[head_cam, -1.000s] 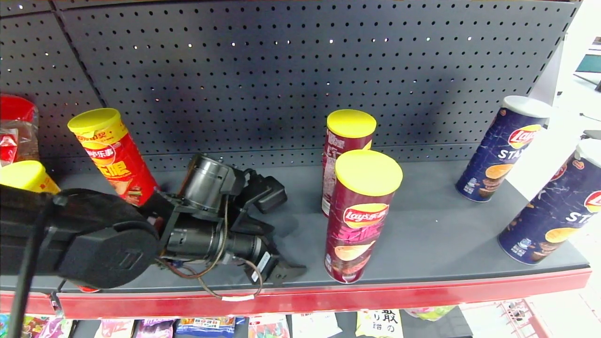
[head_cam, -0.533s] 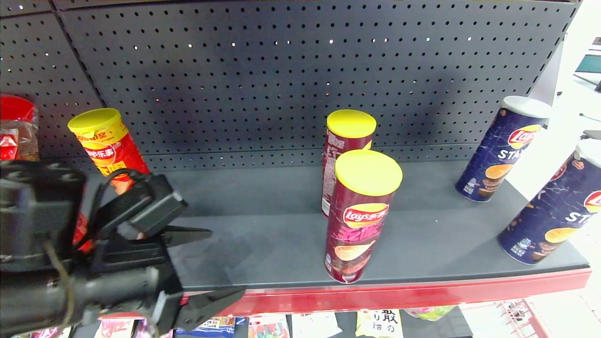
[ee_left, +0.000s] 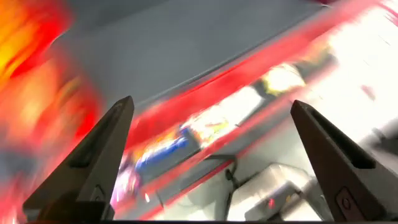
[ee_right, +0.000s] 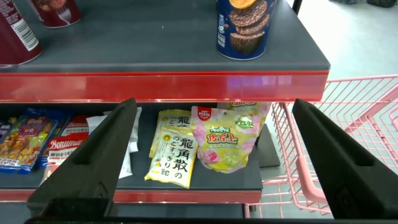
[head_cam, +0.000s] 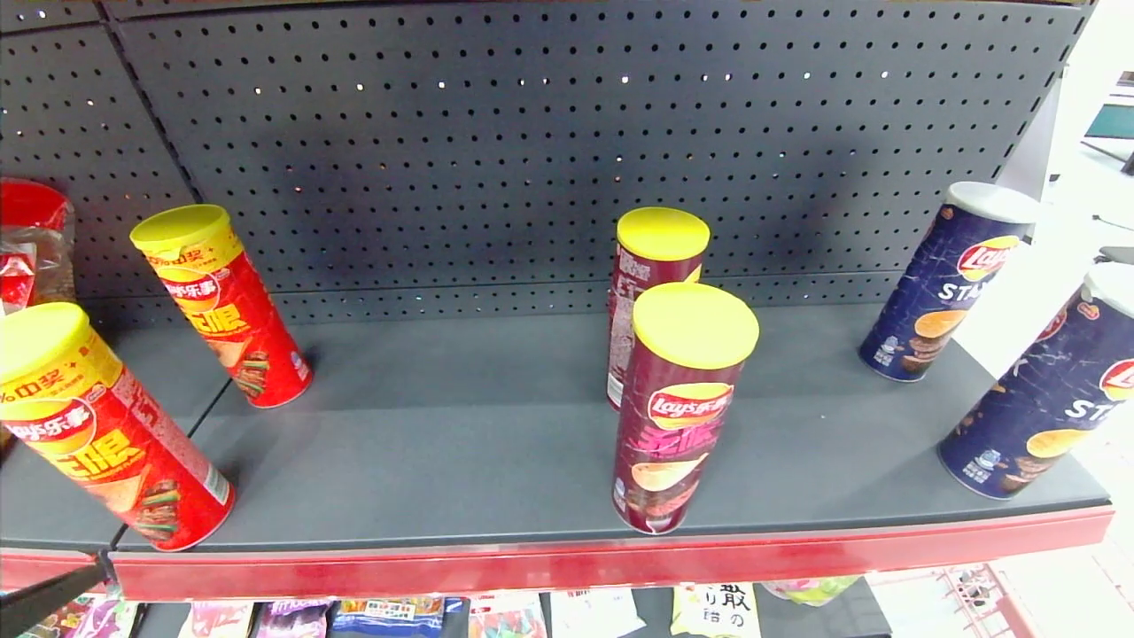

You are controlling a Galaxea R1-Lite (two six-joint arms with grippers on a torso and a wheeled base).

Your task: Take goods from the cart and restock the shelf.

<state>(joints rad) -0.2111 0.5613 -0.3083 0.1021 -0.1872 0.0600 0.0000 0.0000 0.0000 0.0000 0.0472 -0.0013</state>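
The shelf (head_cam: 496,443) is found carrying six standing crisp cans. At its left end, the front red can (head_cam: 106,425) is set at the front edge and the rear red can (head_cam: 221,306) nearer the back panel. Mid-shelf, the front maroon can (head_cam: 682,408) is placed near the front edge, with the rear maroon can (head_cam: 660,257) just behind it. The rear blue can (head_cam: 952,279) and front blue can (head_cam: 1054,390) are noted at the right end.

The left gripper (ee_left: 208,107) is observed with jaws released and nothing held. The right gripper (ee_right: 214,104) is likewise spread and empty, before the shelf's red front edge. Snack bags (ee_right: 205,140) are seen on the tier below, and the pink cart (ee_right: 367,124) is recorded beside that tier.
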